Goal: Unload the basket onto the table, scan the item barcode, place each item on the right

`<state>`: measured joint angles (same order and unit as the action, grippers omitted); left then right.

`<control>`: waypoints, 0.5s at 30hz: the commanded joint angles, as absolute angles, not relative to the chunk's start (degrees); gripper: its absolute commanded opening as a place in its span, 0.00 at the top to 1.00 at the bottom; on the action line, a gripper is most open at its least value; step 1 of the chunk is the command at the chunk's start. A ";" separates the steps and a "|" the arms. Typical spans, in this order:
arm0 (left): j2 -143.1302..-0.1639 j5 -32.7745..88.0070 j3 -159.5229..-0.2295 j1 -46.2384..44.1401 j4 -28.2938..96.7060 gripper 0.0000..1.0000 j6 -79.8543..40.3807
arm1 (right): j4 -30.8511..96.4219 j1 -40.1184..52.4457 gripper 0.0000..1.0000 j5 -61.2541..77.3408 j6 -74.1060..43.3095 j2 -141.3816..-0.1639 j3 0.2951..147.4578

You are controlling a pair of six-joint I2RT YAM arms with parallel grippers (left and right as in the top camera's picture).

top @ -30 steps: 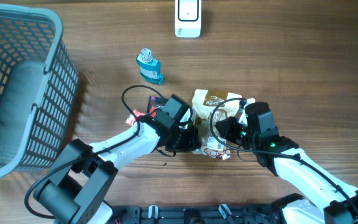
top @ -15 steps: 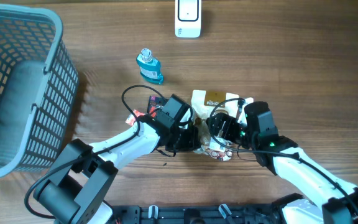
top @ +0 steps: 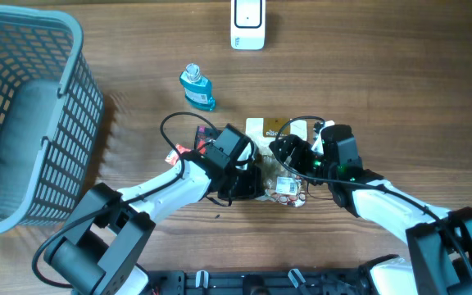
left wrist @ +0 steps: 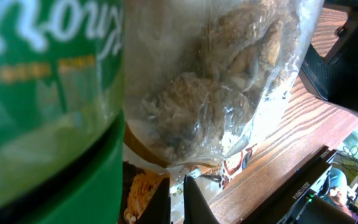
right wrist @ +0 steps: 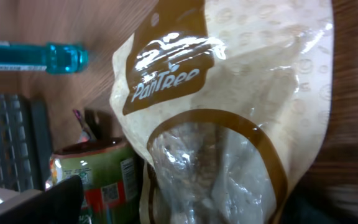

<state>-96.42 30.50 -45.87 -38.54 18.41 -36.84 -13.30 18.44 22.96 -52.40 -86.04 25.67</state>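
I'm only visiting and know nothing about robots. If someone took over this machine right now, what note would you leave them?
Left fingers: shut, at the edge of the cream-and-clear plastic bag of baked goods. I can't tell if they pinch it.
Right fingers: appear open, over the same bag.
Things: the bag lies mid-table between both arms, with a green container beside it. The white box-shaped device, likely the scanner, is at the far edge.
Done: the bag is reached, but it isn't at the device.
Left: grip the bag, find its barcode and show it to the device.
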 commanded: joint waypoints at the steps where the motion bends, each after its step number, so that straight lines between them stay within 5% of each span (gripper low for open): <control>1: -98.72 30.20 -44.14 -38.79 20.36 0.96 -40.84 | -13.10 18.61 0.24 28.47 -46.50 -89.21 23.51; 6: -98.72 30.20 -44.14 -38.79 20.36 0.96 -40.99 | -13.56 18.61 0.41 32.16 -41.95 -89.21 23.51; 9: -98.72 30.20 -44.14 -38.79 20.38 0.96 -40.99 | -14.04 18.61 0.60 32.27 -41.93 -89.21 23.51; 15: -98.72 30.20 -44.14 -38.79 20.51 0.96 -40.99 | -14.24 17.87 0.70 30.50 -41.93 -89.19 23.51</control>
